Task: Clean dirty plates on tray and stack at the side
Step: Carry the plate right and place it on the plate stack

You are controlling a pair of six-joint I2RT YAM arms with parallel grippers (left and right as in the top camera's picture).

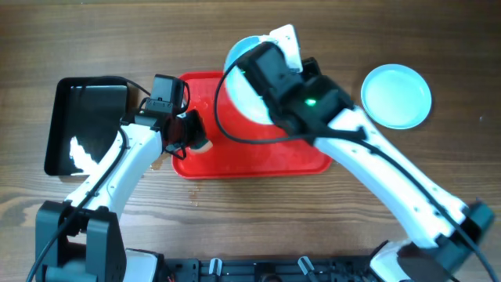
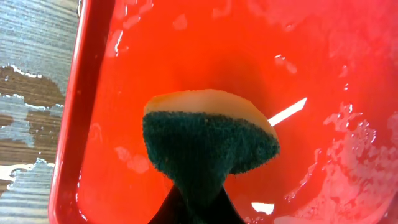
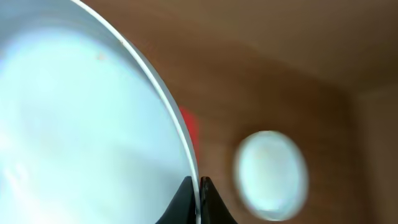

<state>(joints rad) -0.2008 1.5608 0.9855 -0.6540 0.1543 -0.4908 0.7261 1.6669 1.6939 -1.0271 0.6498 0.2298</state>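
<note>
The left fingers (image 2: 160, 218) are clenched on a sponge (image 2: 208, 146), pinching its narrow lower end. The left wrist view shows what the overhead cannot: the dark green scouring face towards the camera, the yellow foam along the far edge, and a film of water and suds over the floor of the red tray (image 2: 99, 68). It also shows wet patches on the tabletop (image 2: 31, 93) just beyond the tray's rim.

The right fingers (image 3: 179, 205) are clamped on the thin rim of a tilted plate (image 3: 81, 124), one finger on each side of the edge. Close up, its pale face looks nearly spotless apart from one tiny speck.

From the overhead, the sponge sits low over the left end of the red tray, and the tilted plate (image 1: 239, 86) hangs over the tray's far edge, partly hidden by the right arm. The plate does not touch the tray. A second plate (image 1: 396, 95) lies flat on the tabletop, well to the right of the tray; the right wrist view shows it only as a blur. A black tray (image 1: 59, 125) lies on the left, apart from the red one.
</note>
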